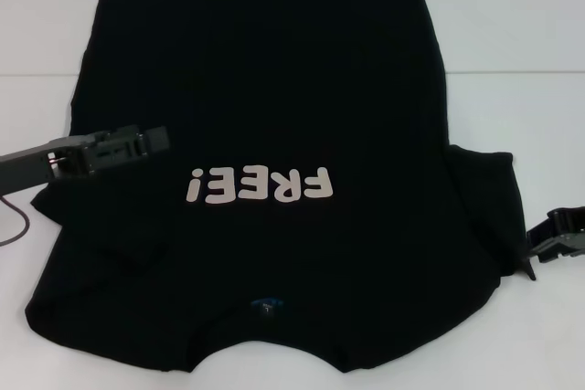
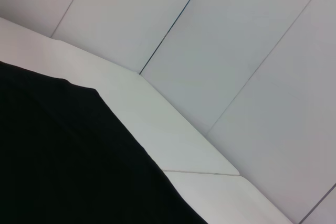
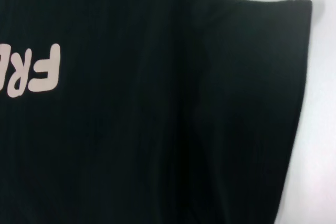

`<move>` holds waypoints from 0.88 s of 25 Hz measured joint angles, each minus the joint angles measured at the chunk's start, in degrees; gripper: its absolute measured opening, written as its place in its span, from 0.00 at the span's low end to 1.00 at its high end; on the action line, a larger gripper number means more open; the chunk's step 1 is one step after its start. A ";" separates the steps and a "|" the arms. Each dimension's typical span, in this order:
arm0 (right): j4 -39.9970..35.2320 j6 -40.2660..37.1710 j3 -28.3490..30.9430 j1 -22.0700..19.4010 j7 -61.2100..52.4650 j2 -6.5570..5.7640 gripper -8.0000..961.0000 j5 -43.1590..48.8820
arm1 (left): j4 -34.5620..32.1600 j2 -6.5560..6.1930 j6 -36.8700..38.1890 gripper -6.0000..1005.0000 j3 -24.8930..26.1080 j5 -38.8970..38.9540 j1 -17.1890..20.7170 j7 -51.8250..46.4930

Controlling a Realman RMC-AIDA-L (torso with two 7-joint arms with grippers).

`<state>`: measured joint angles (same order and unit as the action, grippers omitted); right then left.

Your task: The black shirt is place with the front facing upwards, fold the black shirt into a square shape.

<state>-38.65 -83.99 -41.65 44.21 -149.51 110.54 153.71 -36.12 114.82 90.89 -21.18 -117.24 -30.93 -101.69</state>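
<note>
The shirt [image 1: 265, 134] lay flat on the white table [image 1: 512, 34], front up, collar at six o'clock. The left gripper [image 1: 151, 141] hung over its nine o'clock edge; whether the jaws were parted, I could not tell. The right gripper [image 1: 541, 248] sat at four o'clock at the sleeve's edge; whether its jaws were open or closed, empty or holding cloth, I could not tell either.

A white table [image 1: 512, 34] — plain, flat — with pale wall panels [image 2: 247, 51] rising behind its far edge.

I count one black shirt [image 1: 265, 89] on one white table [image 1: 539, 34]. On the shirt there is one white word [image 1: 259, 185] and one small blue neck label [image 1: 266, 304]. Two grippers are here: the left gripper [image 1: 151, 139] and the right gripper [image 1: 539, 258].
</note>
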 joint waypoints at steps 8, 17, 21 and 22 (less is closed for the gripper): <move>1.07 0.31 -0.43 0.73 0.00 0.12 0.40 0.81 | 0.07 0.06 -0.64 0.87 0.09 0.00 0.16 0.00; 1.05 0.59 0.21 0.58 0.00 0.06 0.43 1.09 | 0.09 0.05 -0.64 0.87 1.38 0.00 0.18 0.00; 1.24 1.38 -0.27 0.91 -0.26 0.33 0.55 1.20 | 0.09 0.11 -0.63 0.87 1.45 0.00 0.17 0.00; 1.35 1.63 -0.43 0.98 -0.39 0.41 0.61 1.24 | 0.09 0.12 -0.63 0.87 1.46 0.00 0.18 0.00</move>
<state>-37.30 -82.36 -42.08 45.19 -149.90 110.95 154.94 -36.03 114.94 90.26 -19.72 -117.24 -30.76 -101.69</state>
